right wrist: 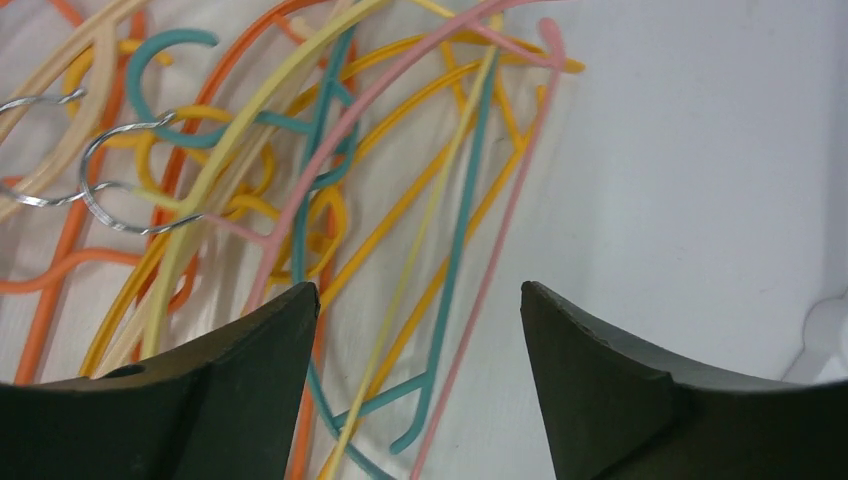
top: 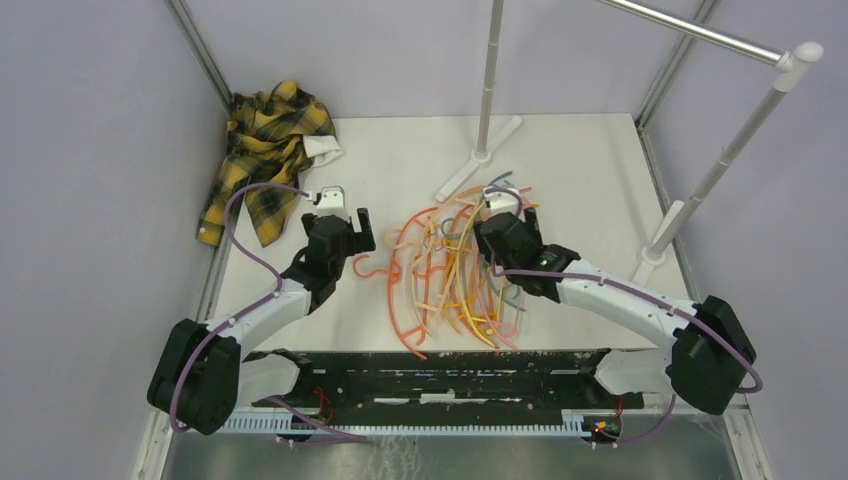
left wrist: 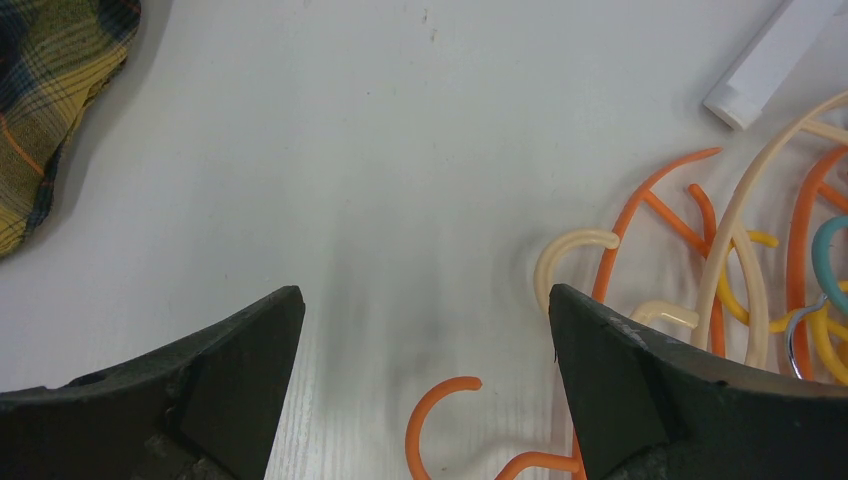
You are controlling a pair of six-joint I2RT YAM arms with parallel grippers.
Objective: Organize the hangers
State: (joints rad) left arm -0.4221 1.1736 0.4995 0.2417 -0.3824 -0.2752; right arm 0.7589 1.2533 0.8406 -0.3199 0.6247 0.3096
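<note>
Robot lab test cell here, plain grey walls (top: 90,150), metal frame posts (top: 203,52), white table (top: 400,170), two robot arms (top: 265,308) bolted on, purple cables (top: 232,215) trailing

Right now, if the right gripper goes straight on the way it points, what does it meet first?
Likely the teal hanger and pink hanger lying between the right gripper's open fingers; which of the two sits higher is unclear.

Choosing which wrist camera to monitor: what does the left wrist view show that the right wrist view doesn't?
Left wrist only: the yellow-black plaid shirt top left and a white rectangular bar end top right. Right wrist only: a thin pink plastic hanger seen between the open jaws of the right gripper. Both: the tangle of orange, yellow and teal plastic hangers on the white table.
</note>
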